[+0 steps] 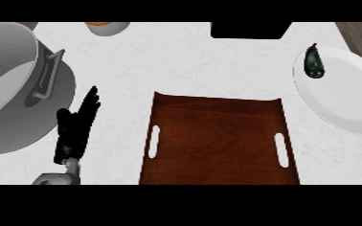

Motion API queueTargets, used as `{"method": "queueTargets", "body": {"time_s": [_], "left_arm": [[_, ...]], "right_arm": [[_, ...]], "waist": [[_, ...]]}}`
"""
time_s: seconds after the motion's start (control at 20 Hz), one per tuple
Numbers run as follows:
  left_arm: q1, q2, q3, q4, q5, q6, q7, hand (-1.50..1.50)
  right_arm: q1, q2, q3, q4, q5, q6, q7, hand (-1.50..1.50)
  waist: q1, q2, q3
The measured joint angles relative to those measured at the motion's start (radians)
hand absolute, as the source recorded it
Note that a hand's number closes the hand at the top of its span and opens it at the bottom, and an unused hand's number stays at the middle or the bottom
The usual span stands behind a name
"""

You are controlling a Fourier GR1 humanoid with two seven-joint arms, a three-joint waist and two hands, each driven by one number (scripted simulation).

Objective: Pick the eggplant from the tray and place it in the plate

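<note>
I see the small dark green-black eggplant point(314, 62) already lying on the white round plate point(336, 100) at the right edge of the counter, up near the plate's upper-left rim. Its long axis runs nearly straight away from me, stem end pointing to the far side. The dark brown wooden tray with two slot handles point(216, 143) sits in the middle, near my edge, and nothing lies on it.

Only my left hand point(76, 124) shows, low on the left side, just left of the tray and beside the large grey metal pot with a side handle point(28, 86). Its fingers are straight and point up and away, holding nothing; it looks at rest. My right hand appears nowhere in the view.

The relation that counts: the eggplant lies far to the right of the left hand, with the whole tray between them, so the left hand is badly placed for it. The plate is on the right arm's side, and any correction would fall to that arm. Judging by how things lie, I take the placing as done, and little remains beyond keeping clear of the plate.
</note>
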Motion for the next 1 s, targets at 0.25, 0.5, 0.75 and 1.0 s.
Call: {"method": "queueTargets", "body": {"time_s": [0.25, 0.5, 0.75, 1.0], "left_arm": [[-0.011, -0.009, 0.002, 0.012, -0.004, 0.001, 0.005, 0.00], [-0.034, -0.011, 0.010, 0.024, -0.003, -0.004, 0.013, 0.00], [-0.014, -0.026, -0.002, 0.014, -0.018, 0.005, 0.003, 0.00], [-0.028, -0.029, -0.005, 0.010, -0.025, 0.003, 0.014, 0.00]], "right_arm": [[0.037, 0.000, -0.002, -0.011, -0.020, 0.026, -0.037, -1.50], [0.047, 0.026, 0.011, -0.023, -0.023, -0.004, -0.056, -1.50], [0.055, 0.038, 0.027, -0.018, -0.016, -0.041, -0.058, -1.50], [0.072, 0.048, 0.033, -0.010, -0.012, -0.095, -0.071, -1.50]], "waist": [[0.001, 0.000, 0.000], [0.001, 0.000, 0.000], [0.005, -0.001, 0.000], [0.007, 0.001, 0.001]]}}
